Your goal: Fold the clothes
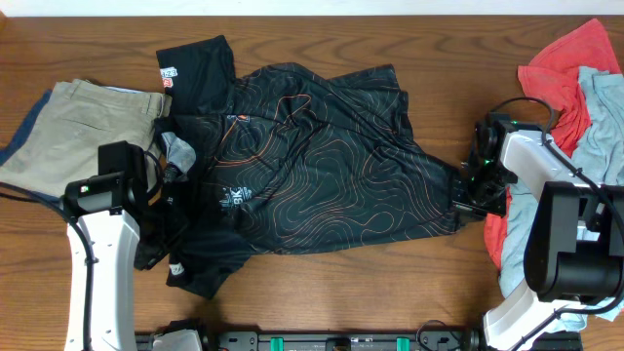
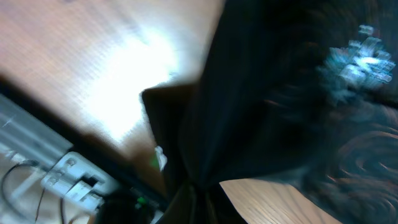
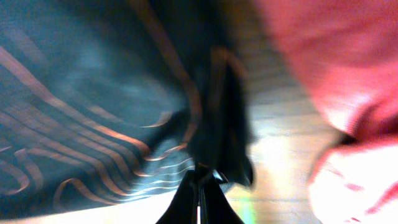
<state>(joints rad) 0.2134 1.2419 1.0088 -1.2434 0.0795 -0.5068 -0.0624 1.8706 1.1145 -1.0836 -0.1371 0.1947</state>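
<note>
A black jersey (image 1: 322,171) with thin orange contour lines lies spread and rumpled across the middle of a brown wooden tabletop (image 1: 419,44), seen from above. One short sleeve points toward the far edge and carries a small red-and-white logo patch (image 1: 168,78). White lettering (image 1: 234,198) sits on the jersey's left part. The left hand (image 1: 168,224) is at the jersey's left edge, near the front sleeve, where the fabric bunches up. Its wrist camera is blurred, but it shows dark cloth drawn into a tight gather at the bottom centre of the view, so the hand appears pressed together on the jersey. The right hand (image 1: 464,198) is at the jersey's opposite, right edge. Its wrist camera, also blurred, shows two dark fingers (image 3: 183,202) meeting at a narrow point, pinching a fold of the black, orange-lined fabric just above the wood. Tan trousers (image 1: 83,132) lie folded at the left of the tabletop, just beside the jersey's left edge. A loose heap at the far right holds a red garment (image 1: 565,73) and a light-blue garment (image 1: 604,122). The right arm's white and black body partly covers that heap.
</note>
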